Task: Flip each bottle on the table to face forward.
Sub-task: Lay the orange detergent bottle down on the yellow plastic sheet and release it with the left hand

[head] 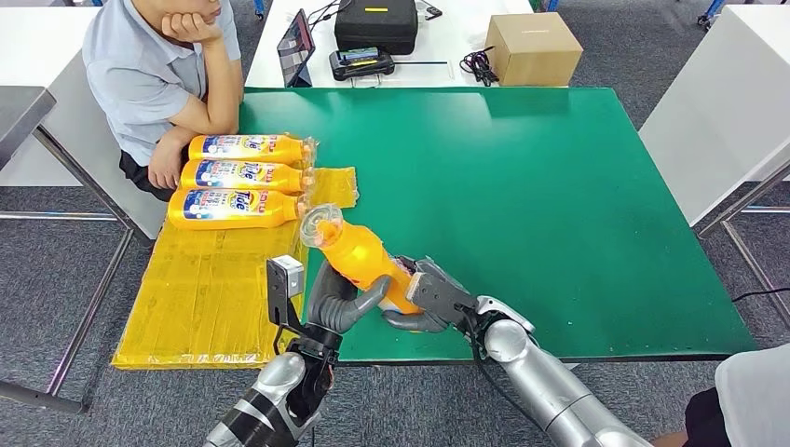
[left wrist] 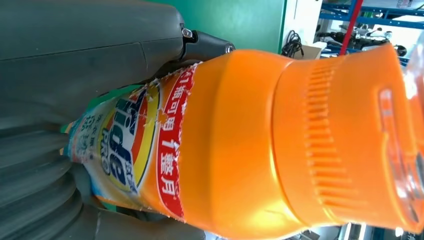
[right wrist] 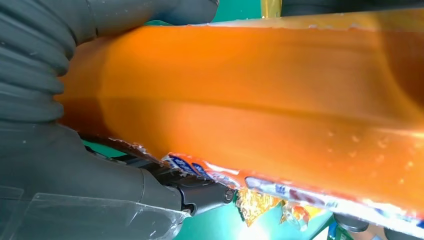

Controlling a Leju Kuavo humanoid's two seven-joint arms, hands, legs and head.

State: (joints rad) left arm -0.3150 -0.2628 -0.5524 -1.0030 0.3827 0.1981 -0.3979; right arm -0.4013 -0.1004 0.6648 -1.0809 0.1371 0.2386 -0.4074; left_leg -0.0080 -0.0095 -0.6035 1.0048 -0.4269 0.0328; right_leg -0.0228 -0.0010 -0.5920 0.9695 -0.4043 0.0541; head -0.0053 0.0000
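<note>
An orange detergent bottle (head: 359, 253) with a clear cap is lifted at a tilt over the near edge of the green table (head: 559, 186), cap pointing up and to the left. Both hands grip its lower body: my left hand (head: 340, 300) from the left, my right hand (head: 433, 296) from the right. The left wrist view has the bottle (left wrist: 240, 140) close up with its Tide label showing. The right wrist view has the bottle's plain orange side (right wrist: 260, 100). Three more bottles (head: 244, 177) lie side by side, labels up, at the table's left.
A yellow taped sheet (head: 205, 289) covers the table's left side. A person (head: 158, 74) sits at the far left, elbow on the table corner near the lying bottles. A cardboard box (head: 533, 47), a black case (head: 376, 23) and a tablet (head: 296, 42) are on the white table behind.
</note>
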